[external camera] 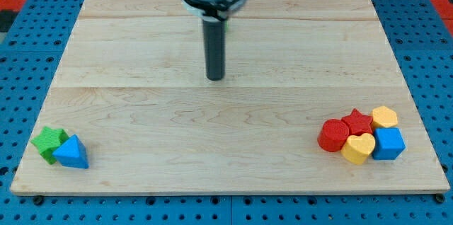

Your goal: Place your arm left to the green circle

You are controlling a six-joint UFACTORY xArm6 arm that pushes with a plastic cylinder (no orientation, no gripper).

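Note:
My rod hangs from the top middle of the view, and my tip [215, 78] rests on the wooden board [141, 55] a little above its centre. A thin sliver of green [226, 24] shows at the rod's right edge near the top; its shape is hidden behind the rod. A green star [48, 142] and a blue triangle [71, 153] touch each other at the bottom left corner, far from my tip.
At the bottom right sits a tight cluster: a red circle [333, 135], a red star [358, 121], a yellow hexagon [384, 117], a yellow heart [358, 148] and a blue cube [388, 143]. A blue perforated table surrounds the board.

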